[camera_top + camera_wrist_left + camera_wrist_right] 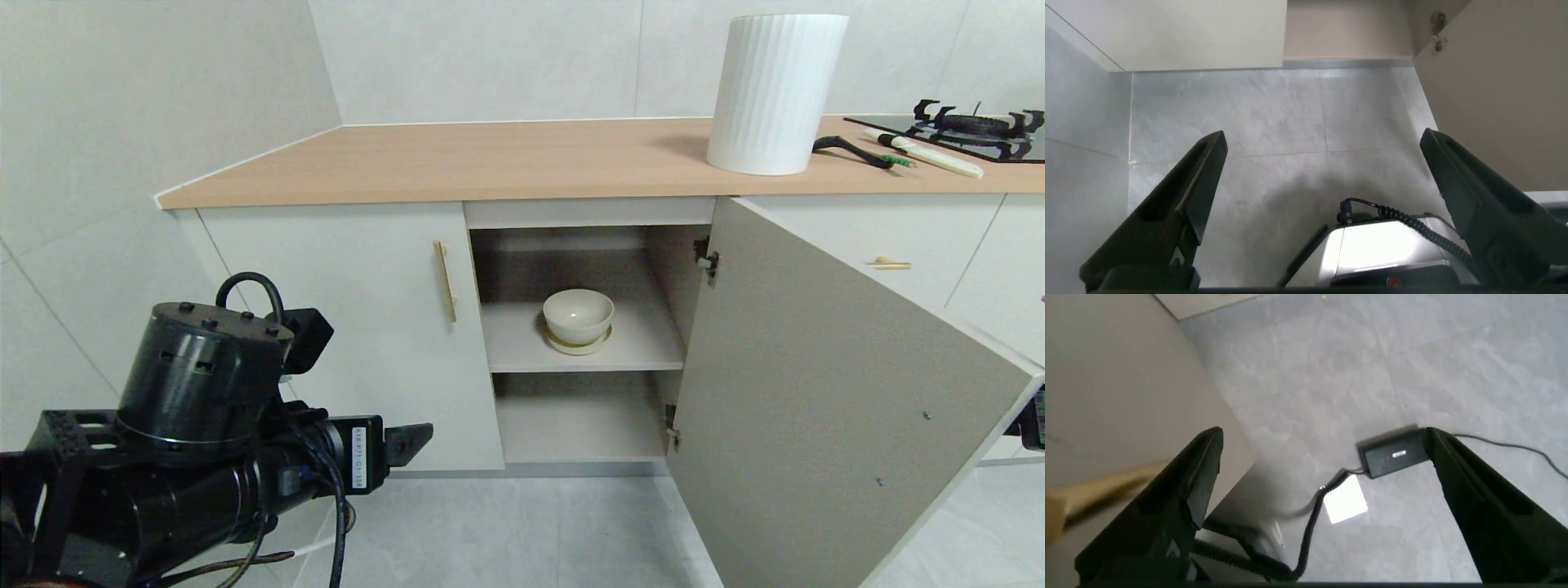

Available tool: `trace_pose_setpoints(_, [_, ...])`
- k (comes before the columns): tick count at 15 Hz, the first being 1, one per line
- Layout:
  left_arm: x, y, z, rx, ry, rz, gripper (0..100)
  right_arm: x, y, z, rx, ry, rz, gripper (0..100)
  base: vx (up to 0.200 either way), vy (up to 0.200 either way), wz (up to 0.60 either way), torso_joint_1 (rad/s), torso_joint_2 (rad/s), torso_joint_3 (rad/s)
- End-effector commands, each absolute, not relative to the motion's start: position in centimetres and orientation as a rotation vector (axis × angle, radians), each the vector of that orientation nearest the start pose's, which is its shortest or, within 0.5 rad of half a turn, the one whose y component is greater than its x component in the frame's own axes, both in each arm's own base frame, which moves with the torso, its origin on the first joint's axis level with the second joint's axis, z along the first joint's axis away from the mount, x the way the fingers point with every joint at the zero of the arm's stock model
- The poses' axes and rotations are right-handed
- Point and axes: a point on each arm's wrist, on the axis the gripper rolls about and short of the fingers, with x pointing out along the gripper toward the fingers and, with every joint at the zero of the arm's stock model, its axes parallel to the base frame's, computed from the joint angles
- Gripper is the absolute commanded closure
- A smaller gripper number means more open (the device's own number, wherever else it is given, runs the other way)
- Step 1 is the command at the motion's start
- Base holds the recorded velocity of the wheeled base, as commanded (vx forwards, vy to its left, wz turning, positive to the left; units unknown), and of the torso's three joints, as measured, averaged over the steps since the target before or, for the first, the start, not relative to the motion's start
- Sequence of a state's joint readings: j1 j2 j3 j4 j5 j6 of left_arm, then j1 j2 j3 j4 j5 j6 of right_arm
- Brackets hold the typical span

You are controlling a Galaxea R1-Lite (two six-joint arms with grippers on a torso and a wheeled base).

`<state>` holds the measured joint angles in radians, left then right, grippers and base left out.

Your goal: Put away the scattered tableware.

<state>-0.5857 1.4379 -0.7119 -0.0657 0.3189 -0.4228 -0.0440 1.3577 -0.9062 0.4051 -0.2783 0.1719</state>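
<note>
**Left gripper (1323, 139) and right gripper (1323, 437): both wide open, both empty**

Left gripper: its two dark fingers (1184, 204) are spread far apart with nothing between them. Grey floor tile (1290, 114) lies under the gap. From the head view this arm sits low on the robot's left, in front of the closed cabinet door (359, 327), with its fingertip pointing towards the open compartment.

Right gripper: the fingers (1180, 498) are equally far apart and hold nothing. It hangs over the floor beside the outer face of the open cabinet door (816, 392). A pale gold bar (1102, 498) shows near one finger; I cannot tell whether they touch. A small black box (1395, 453) with a cable lies on the tile beneath.

Tableware:
- A cream bowl (578, 314) stands upright on a small plate (578, 345), on the upper shelf (637, 351) of the open cabinet and roughly centred there.
- A black-handled utensil (853, 151) lies on the wooden countertop (490, 159), just beside the tall white ribbed container (775, 90).
- A long pale utensil with a green band (927, 153) lies near it, reaching over the edge of the black stove top (971, 126).

Both grippers are well apart from every item listed.
</note>
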Motion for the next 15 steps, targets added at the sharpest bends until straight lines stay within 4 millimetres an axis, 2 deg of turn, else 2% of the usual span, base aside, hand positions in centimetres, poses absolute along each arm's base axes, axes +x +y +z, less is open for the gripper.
trace_pose_setpoints(1, [18.8,-11.6,17.6,-0.119,0.634,-0.126,0,19.8,-1.5,20.3,0.058,0.848,-0.376,0,0.000,0.000,0.00,0.000,0.00,0.000])
trace_pose_setpoints(3, [18.8,-11.6,17.6,-0.120,0.632,-0.125,0,20.1,-1.2,20.1,0.095,0.853,-0.337,0,0.000,0.000,0.00,0.000,0.00,0.000])
trace_pose_setpoints(8, [18.7,-11.6,17.7,-0.121,0.630,-0.127,0,20.1,1.1,19.6,0.107,0.869,-0.253,0,0.000,0.000,0.00,0.000,0.00,0.000])
trace_pose_setpoints(15, [18.7,-11.6,17.7,-0.123,0.627,-0.128,0,20.0,6.0,18.9,0.128,0.800,-0.067,0,0.000,0.000,0.00,0.000,0.00,0.000])
